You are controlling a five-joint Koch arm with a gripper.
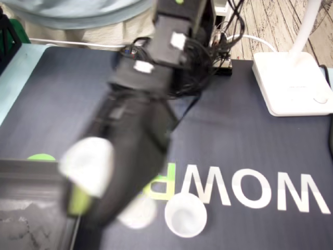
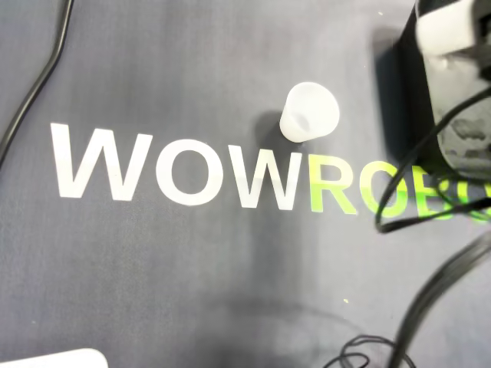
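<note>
Translucent white cup [image 1: 186,213], upright, open-topped

Mat [image 1: 250,140] mostly open; obstacles: cup [image 1: 186,214], corner tray [image 1: 26,169], lamp base [image 1: 291,83] at edge.

Cup [image 1: 186,214] on mat [image 1: 250,140], just beside lettering [image 1: 260,190]

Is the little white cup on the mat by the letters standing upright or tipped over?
Upright. The cup stands on the mat with its round open rim facing up in the fixed view.
</note>
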